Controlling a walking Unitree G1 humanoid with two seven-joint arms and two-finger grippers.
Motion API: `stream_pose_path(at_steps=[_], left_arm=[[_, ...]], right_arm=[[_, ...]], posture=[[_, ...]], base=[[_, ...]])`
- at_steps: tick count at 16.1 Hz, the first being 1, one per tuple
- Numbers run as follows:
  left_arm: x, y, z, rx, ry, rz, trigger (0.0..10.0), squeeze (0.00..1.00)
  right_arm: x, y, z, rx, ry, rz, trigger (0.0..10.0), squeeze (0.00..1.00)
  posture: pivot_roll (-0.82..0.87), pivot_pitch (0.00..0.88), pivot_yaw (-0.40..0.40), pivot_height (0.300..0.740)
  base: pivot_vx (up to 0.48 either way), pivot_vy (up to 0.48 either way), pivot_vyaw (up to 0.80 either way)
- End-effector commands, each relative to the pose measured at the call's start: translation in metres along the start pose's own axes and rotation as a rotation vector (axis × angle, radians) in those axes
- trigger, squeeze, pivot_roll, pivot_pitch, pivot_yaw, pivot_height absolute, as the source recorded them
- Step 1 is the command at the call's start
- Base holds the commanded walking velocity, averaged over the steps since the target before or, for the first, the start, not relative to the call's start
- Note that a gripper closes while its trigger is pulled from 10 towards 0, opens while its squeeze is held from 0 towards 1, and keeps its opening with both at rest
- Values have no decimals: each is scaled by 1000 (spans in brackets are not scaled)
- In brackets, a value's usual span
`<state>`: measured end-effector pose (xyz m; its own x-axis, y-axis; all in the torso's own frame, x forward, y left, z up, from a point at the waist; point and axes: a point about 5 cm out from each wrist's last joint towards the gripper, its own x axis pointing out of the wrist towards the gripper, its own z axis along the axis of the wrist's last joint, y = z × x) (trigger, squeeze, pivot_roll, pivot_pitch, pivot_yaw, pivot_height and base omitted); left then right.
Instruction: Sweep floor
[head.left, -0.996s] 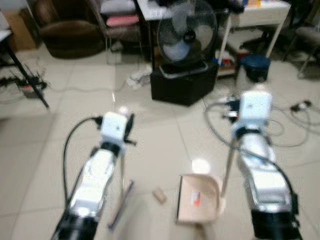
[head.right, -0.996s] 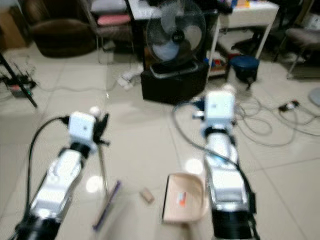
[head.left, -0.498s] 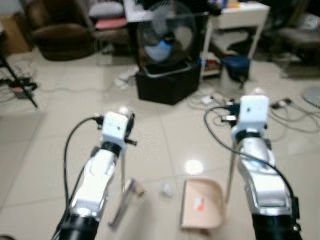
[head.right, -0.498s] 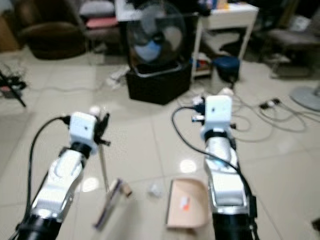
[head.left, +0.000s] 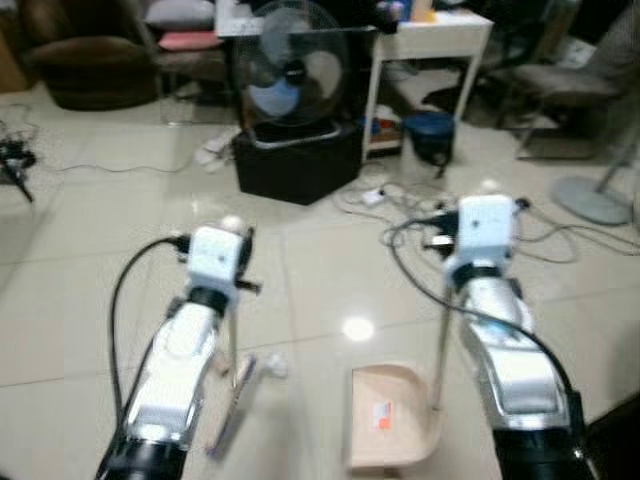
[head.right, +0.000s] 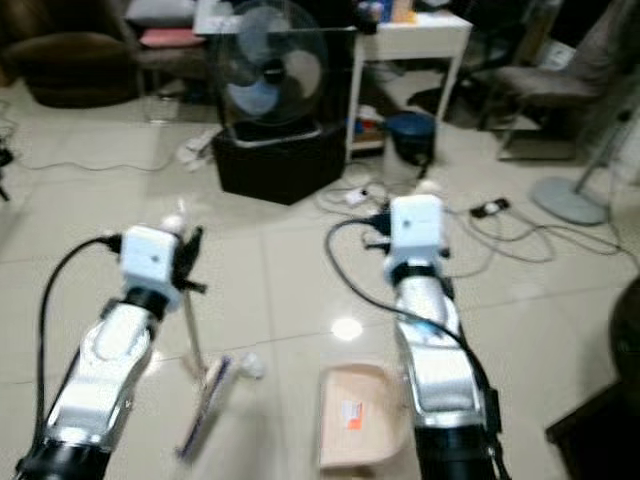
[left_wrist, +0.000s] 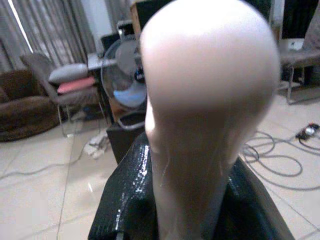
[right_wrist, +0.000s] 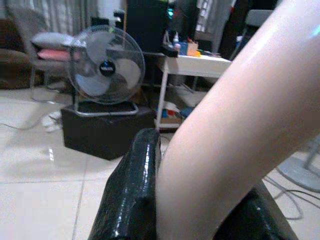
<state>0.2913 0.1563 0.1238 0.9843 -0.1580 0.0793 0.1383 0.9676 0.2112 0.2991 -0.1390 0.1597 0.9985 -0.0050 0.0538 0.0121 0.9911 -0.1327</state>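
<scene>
at lower left of the head view, the left gripper (left_wrist: 200, 200) is clamped around the pale knob of the broom (head.left: 231, 405), whose thin pole drops to a brush head lying on the tiled floor (head.left: 80, 260). a small white scrap (head.left: 274, 366) lies just beside that head, lower centre. right of it sits the beige dustpan (head.left: 388, 418), its upright handle pinched by the right gripper (right_wrist: 195, 200). a fan (head.left: 288, 75) stands on a black box at upper centre.
</scene>
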Motion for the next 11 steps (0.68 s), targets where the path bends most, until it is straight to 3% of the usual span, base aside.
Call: stream_pose_path(at_steps=[1,2,5,11], left_arm=[[4,-2,13,35,-51,-12,10000,0],[6,-3,16,69,-65,-18,10000,0],[14,-4,27,55,-105,-24,10000,0],[20,-7,36,36,-136,-31,10000,0]], right_arm=[[2,-2,8,8,-41,-5,10000,0],[1,-4,8,9,-42,-12,10000,0],[-3,-10,5,14,-33,-39,10000,0],[-4,-13,4,18,-33,-59,10000,0]], posture=[[-73,0,36,740],[-84,0,48,740],[-92,0,59,740],[-103,0,72,740]], base=[[0,0,0],[0,0,0],[0,0,0],[338,0,0]])
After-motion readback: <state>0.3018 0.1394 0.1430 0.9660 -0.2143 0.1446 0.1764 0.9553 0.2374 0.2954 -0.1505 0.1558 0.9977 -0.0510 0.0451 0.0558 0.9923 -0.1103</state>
